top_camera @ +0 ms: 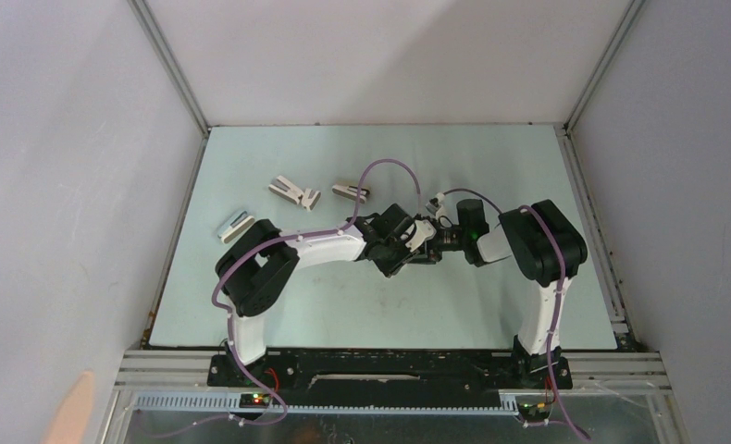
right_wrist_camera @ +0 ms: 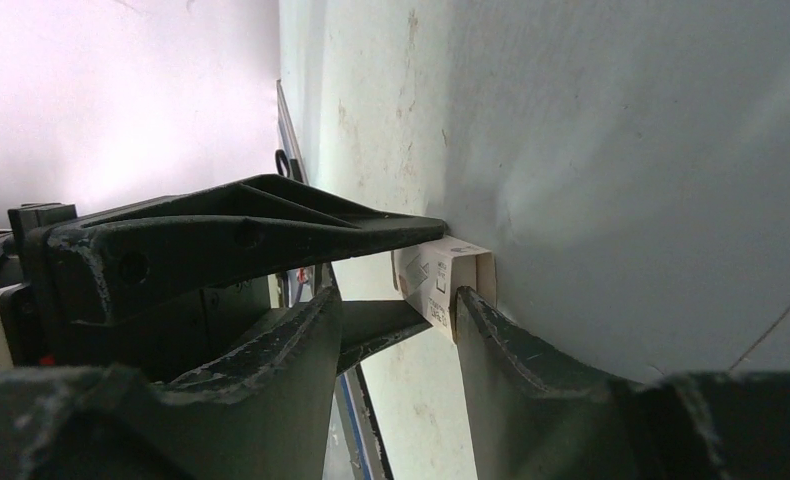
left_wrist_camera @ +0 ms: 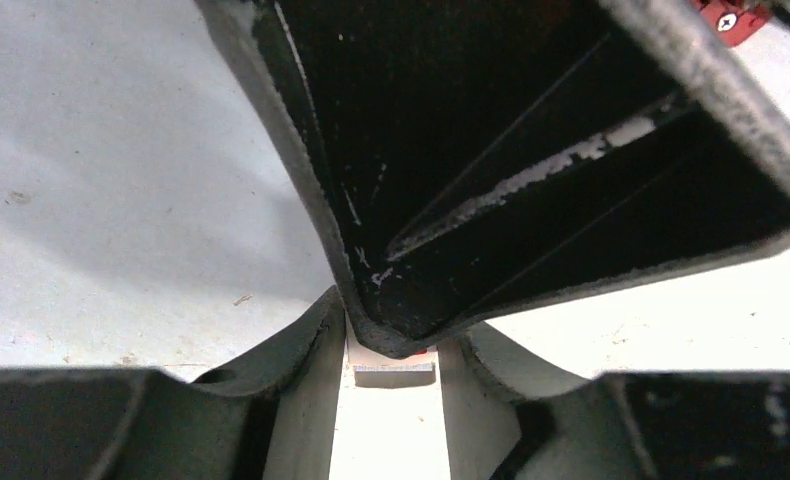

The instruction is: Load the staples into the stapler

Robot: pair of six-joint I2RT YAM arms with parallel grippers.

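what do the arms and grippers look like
The left arm and right arm both have white links between bulky black joint housings. A purple cable runs along each. The left gripper and right gripper have dark, tapering fingers with scuffed, worn edges.

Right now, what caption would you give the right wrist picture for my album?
The left tool grips a small white staple box, the right tool's fingers flanking it.

The top camera looks down from above and behind both arms on the whole bench point(top_camera: 362, 310). Each wrist camera sits close behind its own claw, the left claw point(left_wrist_camera: 401, 335) and the right claw point(right_wrist_camera: 399, 300), facing forward past it. Both share the place between the claws.
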